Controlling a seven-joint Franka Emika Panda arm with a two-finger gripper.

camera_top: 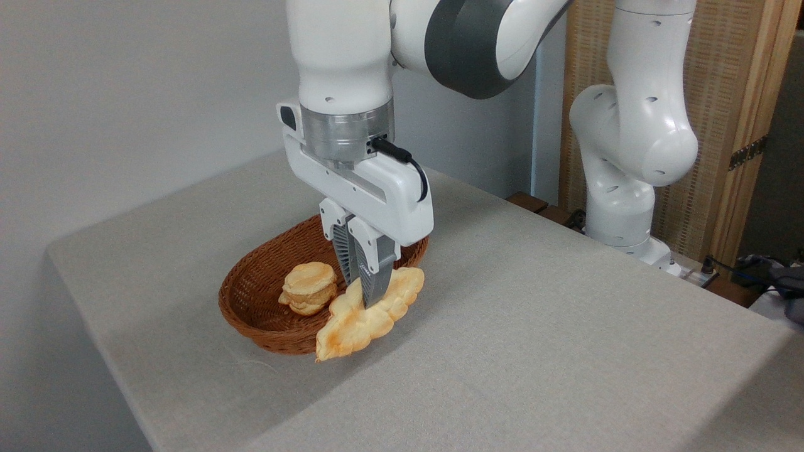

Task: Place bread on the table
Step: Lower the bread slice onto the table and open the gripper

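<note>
The near part of the surface [502, 351] is bare cloth, which looks like the reason the bread is being carried this way: there is open room on the near and right side to set it down.

Next back is the bread [361, 317], a long, flat, bumpy golden piece. Its browner near tip hangs out past the near rim of the basket [251, 314], and its far end points up and away toward the right edge of the surface. It is tilted, high at the far end and low at the near one, because it is gripped around its middle and the long ends are left unsupported. Whether the low tip touches the rim or the cloth I cannot tell.

The claw [367, 295] comes straight down onto the bread, its two grey fingers [375, 276] close together and pinching the bread across its narrow width. A grip at the middle keeps the piece roughly balanced; a thin grip on something this soft could let it swing or slip, so a low, slow release seems wise.

Just behind and left, a small round bun [308, 287] sits in the basket, apart from the fingers and left alone. The basket stands toward the left edge of the surface. I judge the task about halfway: lifted out, not yet laid on the cloth.

At the far right corner stands a second, separate white arm [619, 207].
</note>
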